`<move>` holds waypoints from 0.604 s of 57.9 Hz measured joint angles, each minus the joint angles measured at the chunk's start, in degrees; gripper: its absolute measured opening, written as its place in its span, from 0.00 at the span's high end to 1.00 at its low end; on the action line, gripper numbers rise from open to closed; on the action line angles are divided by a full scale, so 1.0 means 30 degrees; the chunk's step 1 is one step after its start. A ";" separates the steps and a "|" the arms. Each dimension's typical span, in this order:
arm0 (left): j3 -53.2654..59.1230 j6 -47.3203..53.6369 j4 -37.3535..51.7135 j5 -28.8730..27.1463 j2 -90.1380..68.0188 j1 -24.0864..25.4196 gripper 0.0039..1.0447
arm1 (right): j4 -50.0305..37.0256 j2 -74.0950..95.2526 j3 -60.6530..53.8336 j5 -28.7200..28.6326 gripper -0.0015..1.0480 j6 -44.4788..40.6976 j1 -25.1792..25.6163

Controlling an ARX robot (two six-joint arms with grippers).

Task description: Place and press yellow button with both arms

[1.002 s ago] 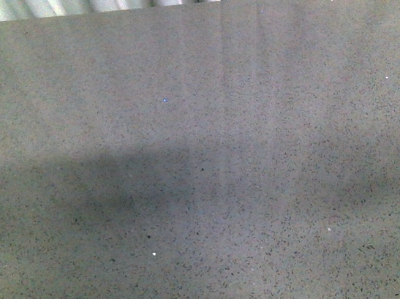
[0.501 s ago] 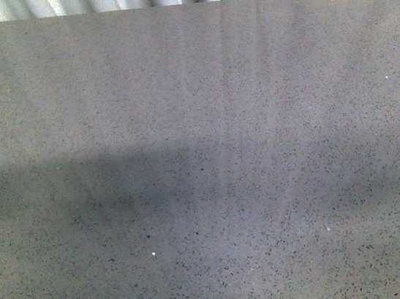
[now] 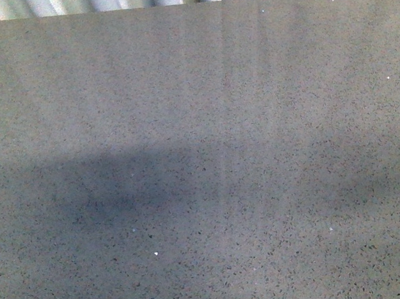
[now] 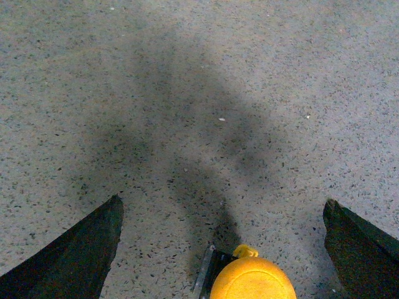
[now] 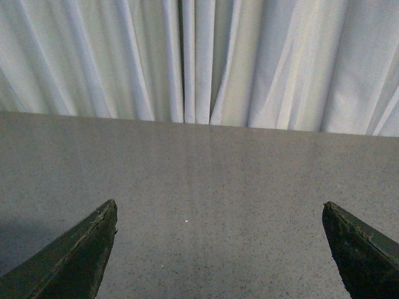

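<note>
**Button sits between the open left claw, not yet gripped**

The yellow button (image 4: 252,281) shows only in the left wrist view, at the near edge of the picture. Its domed cap faces up, and a bit of grey base peeks out beside it. It appears to stand on the speckled grey table (image 4: 249,75). The left claw (image 4: 221,202) hangs over it with its fingers (image 4: 81,249) spread wide, one on each side and both well clear of the cap. A dark shadow of the arm lies on the table beyond the button.

The right claw (image 5: 218,205) is also spread apart and holds nothing. It faces across bare table toward a pale curtain (image 5: 199,56). The front view shows neither the arms nor the button.

The step in hand looks like the grasp that comes before placing. The next move calls for the left claw to settle lower and close on the body under the cap, squarely so that the rounded cap does not slip out. The right arm would then need to come over the cap for the press.
</note>
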State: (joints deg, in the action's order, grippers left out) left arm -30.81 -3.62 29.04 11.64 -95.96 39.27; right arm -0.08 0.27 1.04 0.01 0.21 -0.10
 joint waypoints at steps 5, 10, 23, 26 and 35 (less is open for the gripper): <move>0.0095 0.0284 0.0408 0.0124 -0.0328 0.0000 0.09 | 0.0000 0.0000 0.0000 0.0000 0.09 0.0000 0.0000; 0.0233 0.0437 0.0787 0.0109 -0.0707 -0.0007 0.09 | 0.0000 0.0000 0.0000 0.0007 0.09 0.0000 0.0000; 0.0372 0.0678 0.1581 -0.0408 -0.2091 -0.0350 0.09 | 0.0000 0.0000 0.0000 0.0000 0.09 0.0000 0.0000; 0.0372 0.0729 0.1690 -0.0488 -0.2302 -0.0474 0.09 | 0.0000 0.0000 0.0000 0.0007 0.09 0.0000 0.0000; 0.0561 0.0903 0.1989 -0.0583 -0.2441 -0.1013 0.09 | 0.0000 0.0000 0.0000 0.0000 0.09 0.0000 0.0000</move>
State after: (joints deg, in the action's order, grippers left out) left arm -29.12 -0.91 35.00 9.89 -103.28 36.23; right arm -0.08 0.27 1.04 0.01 0.21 -0.10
